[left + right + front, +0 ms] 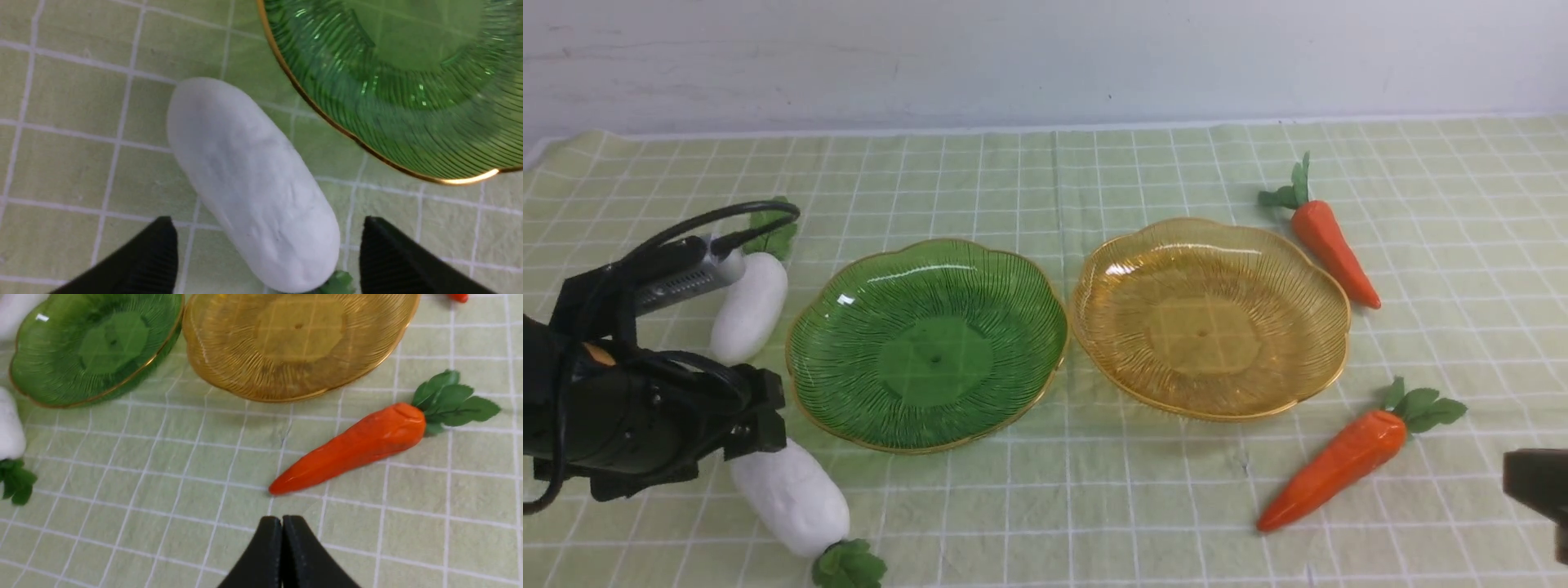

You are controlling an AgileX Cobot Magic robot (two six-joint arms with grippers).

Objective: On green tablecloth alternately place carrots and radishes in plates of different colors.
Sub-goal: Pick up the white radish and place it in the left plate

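Step one, radish pick: my left gripper (265, 222) hangs wide open, empty, over the near radish (249, 179) lying on the green tablecloth (61, 163) beside the green plate (367, 122); next likely needs lowering, then closing; right gripper (282, 522) pressed together, empty.

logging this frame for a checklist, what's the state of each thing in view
left gripper, open, fingers either side of the near radish
right gripper, shut, holding nothing
near radish, lying on the cloth, not gripped
far radish, lying on the cloth
near carrot, lying on the cloth
far carrot, lying on the cloth
green plate, empty
amber plate, empty
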